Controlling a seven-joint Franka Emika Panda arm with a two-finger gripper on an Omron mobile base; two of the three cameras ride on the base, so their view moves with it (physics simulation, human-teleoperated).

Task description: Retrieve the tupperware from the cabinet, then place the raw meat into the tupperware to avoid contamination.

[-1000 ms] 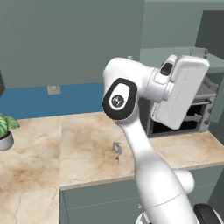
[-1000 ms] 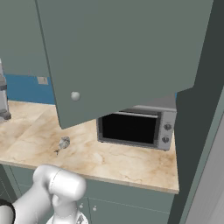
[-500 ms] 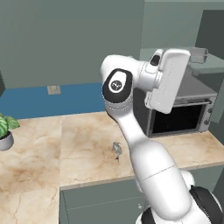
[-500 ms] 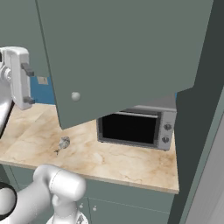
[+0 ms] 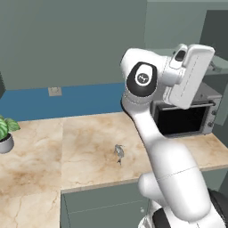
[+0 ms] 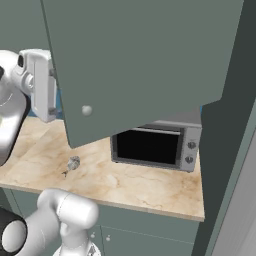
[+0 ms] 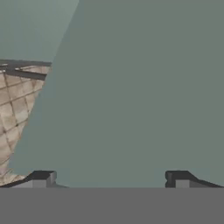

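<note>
gripper (image 7: 109, 177) is wide open w/ nothing between the fingertips, hand raised up near the cabinet (image 6: 150, 55), looking at its door face close up. the door hangs part-open over the microwave (image 6: 155, 147), knob (image 6: 86, 110) on the near edge. raw meat (image 5: 119, 151) sits alone on the marble counter (image 5: 84, 151), well apart from the hand. tupperware i can't see, prob hidden behind the door, so i can't tell where on the shelf it sits. risks as i judge them: hand is so close to the door that a blind push fwd could bump it or swing it the wrong way; if i reach in w/o seeing the box i could knock it or the shelf. elbow swinging low could also clip the meat
</note>
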